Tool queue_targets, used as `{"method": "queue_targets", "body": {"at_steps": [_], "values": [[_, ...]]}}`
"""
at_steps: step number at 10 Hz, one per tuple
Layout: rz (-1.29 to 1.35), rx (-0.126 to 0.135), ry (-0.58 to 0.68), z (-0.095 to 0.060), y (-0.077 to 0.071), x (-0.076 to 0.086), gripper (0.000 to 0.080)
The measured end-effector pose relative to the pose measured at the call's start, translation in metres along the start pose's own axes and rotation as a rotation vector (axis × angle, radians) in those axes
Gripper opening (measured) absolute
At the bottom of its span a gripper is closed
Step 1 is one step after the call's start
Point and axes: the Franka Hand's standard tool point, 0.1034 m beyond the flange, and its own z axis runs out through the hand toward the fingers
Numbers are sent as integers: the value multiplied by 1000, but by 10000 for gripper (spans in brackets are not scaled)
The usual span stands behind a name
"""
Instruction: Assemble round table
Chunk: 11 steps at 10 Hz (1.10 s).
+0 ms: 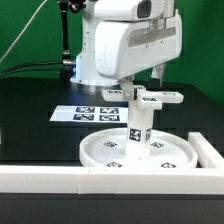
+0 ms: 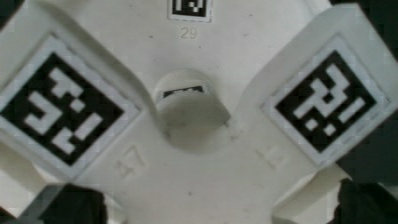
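Note:
The large round rimmed disc (image 1: 110, 152) lies on the black table near the front. The short cylindrical post (image 1: 138, 130) stands upright at its middle. The flat cross-shaped piece (image 1: 158, 97) sits level on top of the post, and my gripper (image 1: 150, 88) comes down on it from above. In the wrist view the cross-shaped piece (image 2: 196, 150) fills the frame, with two tagged arms and the post showing in the gap between them. My gripper (image 2: 210, 205) is open around the middle of the piece, with a dark finger (image 2: 63, 205) at each side.
The marker board (image 1: 98, 112) lies flat behind the disc. A long white border wall (image 1: 60, 180) runs along the table's front edge and turns back at the exterior view's right (image 1: 208, 150). The robot's base stands behind the board.

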Motion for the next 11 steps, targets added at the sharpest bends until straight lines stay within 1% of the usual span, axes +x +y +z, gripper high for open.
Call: {"method": "queue_targets", "body": {"at_steps": [2, 3, 4, 8, 11], "values": [[3, -1, -1, 3, 0, -2, 649], [7, -1, -1, 3, 0, -2, 518], [9, -2, -1, 3, 0, -2, 433], [15, -2, -1, 3, 0, -2, 433], [88, -1, 0, 3, 0, -2, 433]]}}
